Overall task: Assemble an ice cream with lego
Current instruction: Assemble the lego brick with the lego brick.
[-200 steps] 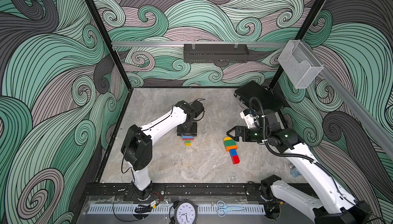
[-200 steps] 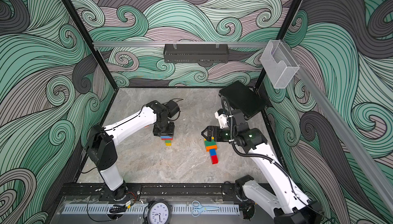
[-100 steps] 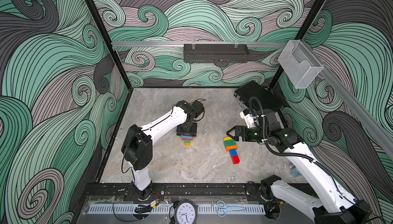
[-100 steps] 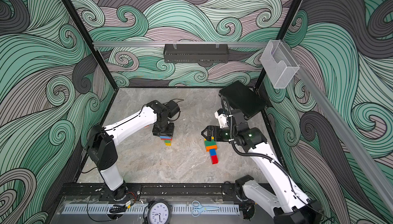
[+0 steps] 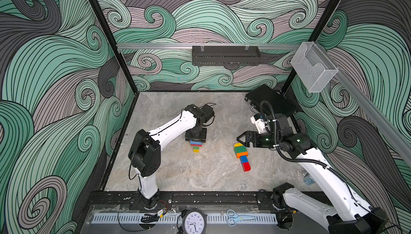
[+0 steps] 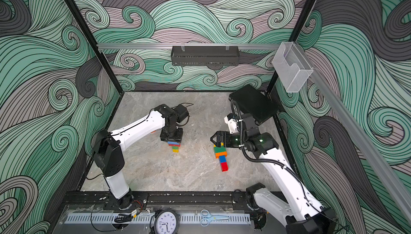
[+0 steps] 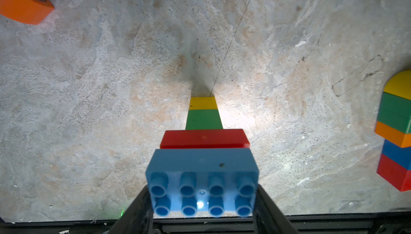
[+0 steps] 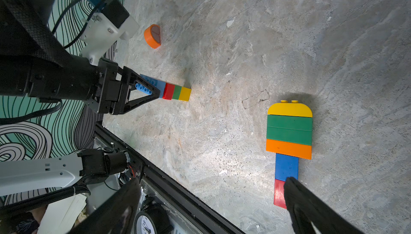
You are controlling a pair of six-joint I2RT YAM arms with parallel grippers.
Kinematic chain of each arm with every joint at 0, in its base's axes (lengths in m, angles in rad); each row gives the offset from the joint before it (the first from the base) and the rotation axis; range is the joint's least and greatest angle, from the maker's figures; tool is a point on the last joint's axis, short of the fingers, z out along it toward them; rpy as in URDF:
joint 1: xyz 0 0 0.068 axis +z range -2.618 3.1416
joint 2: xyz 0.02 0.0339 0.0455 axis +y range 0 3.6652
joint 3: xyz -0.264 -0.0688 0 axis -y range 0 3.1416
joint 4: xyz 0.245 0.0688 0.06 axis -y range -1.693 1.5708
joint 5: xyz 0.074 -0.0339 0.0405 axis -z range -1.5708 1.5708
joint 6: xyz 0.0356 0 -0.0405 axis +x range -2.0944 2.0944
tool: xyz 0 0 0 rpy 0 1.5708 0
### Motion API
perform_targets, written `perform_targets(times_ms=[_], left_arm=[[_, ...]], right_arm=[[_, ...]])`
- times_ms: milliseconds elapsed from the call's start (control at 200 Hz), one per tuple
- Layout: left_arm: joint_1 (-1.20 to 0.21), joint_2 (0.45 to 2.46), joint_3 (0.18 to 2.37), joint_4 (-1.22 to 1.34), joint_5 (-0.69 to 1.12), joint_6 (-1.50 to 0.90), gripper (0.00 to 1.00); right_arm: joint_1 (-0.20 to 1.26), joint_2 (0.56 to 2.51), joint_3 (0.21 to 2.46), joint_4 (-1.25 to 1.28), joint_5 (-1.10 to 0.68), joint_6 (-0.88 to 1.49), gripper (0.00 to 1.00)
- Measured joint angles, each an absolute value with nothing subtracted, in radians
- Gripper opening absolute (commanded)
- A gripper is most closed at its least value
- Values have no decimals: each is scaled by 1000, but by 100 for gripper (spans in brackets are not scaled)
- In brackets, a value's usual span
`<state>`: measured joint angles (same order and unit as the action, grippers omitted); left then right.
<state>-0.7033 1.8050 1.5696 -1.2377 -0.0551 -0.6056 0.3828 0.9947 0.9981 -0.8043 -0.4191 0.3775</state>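
**A:** The left claw (image 8: 153,88) is clenched on the blue brick (image 7: 202,166), the top piece of the standing stack (image 7: 204,119). Below it come red, green and then yellow, which sits on the desk (image 5: 200,177).

**B:** So its long axis is upright?

**A:** Yes, it runs straight down from the claw. My guess is that the next piece is the half-round orange brick (image 8: 153,36). It lies loose near that claw, on the side away from the other arm, so the left arm is far nearer to it. That arm's grip is taken up, though.

**B:** And further right?

**A:** There is bare desk between the two builds. Then comes the lying ice cream (image 8: 289,130), flat on the desk: a yellow dome, two greens, orange, blue and red. Its long axis runs from the right claw (image 5: 241,140) towards the front rail (image 5: 200,197), with the dome end closest to the claw. That claw is released, its jaws spread wide and gripping nothing. It hangs by the dome end, and it touches nothing.

**B:** Any writing?

**A:** I can read no brand or label on the bricks. The only writing is the numerals on the clock (image 5: 194,222) at the front edge, and they are too small to read reliably.
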Motion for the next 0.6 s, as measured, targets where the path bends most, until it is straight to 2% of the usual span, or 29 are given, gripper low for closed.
perform_targets(times_ms=[600], left_arm=[[-703,1824,1589,-1278,-47,-540,28]], right_arm=[[383,993,998,-815,-418,377,100]])
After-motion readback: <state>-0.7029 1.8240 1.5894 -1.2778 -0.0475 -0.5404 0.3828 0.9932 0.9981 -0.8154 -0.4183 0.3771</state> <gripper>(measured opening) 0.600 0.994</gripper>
